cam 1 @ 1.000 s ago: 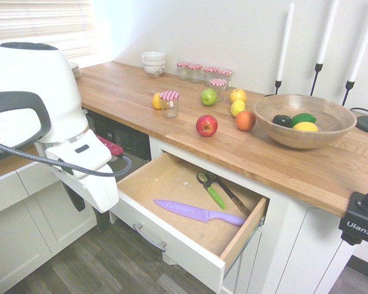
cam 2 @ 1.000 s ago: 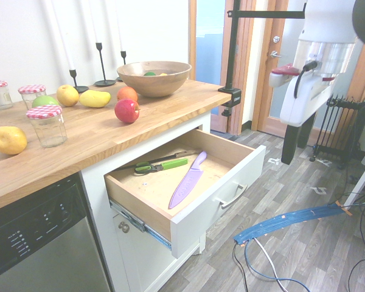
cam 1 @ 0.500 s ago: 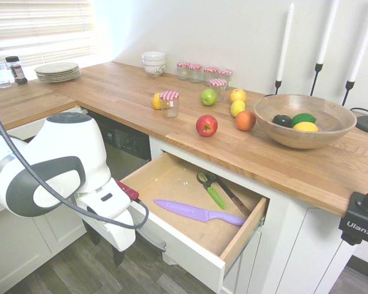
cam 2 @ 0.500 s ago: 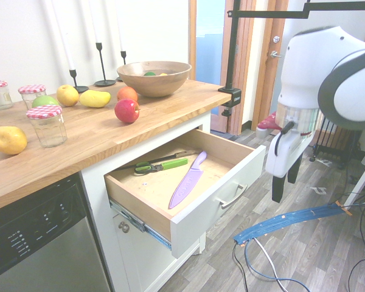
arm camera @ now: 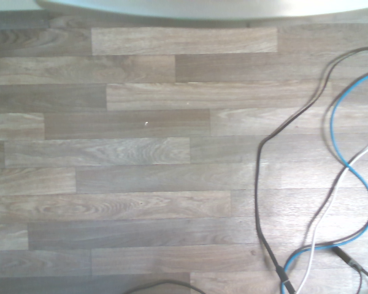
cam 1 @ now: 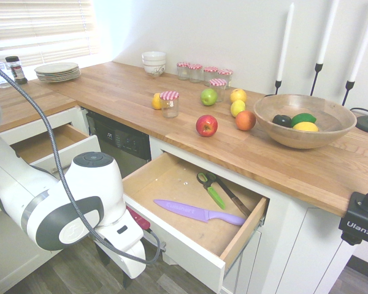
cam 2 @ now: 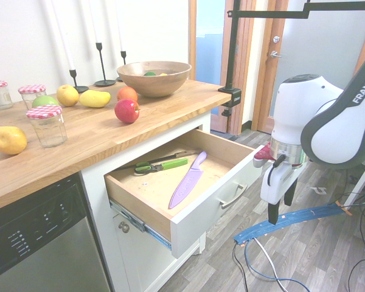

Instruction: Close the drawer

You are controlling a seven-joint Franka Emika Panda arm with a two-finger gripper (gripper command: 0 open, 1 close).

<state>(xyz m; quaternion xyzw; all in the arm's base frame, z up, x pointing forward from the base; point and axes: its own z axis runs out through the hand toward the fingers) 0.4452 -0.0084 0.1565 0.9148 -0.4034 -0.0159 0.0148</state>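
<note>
Jaws (cam 2: 281,207) stood wide apart, empty, and pointed straight down at the wood-plank floor (arm camera: 141,153). In the second exterior view the two dark fingers (cam 2: 272,210) hung at the level of the drawer's front panel, just outside it and near its far corner. No contact could be made out between the hand and the panel; a narrow gap appeared there, though the hand partly hid the corner.

The drawer (cam 2: 216,198) was pulled well out from under the table (cam 2: 97,131), its light wood box exposed. Its slim silver handle (cam 2: 232,197) ran along the white front, level and crosswise to the line of travel. Judged from both exterior views, the panel lay sideways from the jaws, toward the cabinet, so closing would need a level push against the front, in along the drawer's slide direction. The downward-pointing fingers offered their side face to the panel, not the tips.

Inside the box lay a purple knife (cam 2: 189,179), blade mostly across the drawer's width, and beyond it green-handled scissors (cam 2: 159,165). Both sat flat and below the rim, so, as far as could be judged, they would not foul the table edge on closing.

Farther back on the table: a red apple (cam 2: 127,111) and a wooden bowl (cam 2: 153,77), well clear of the move.
</note>
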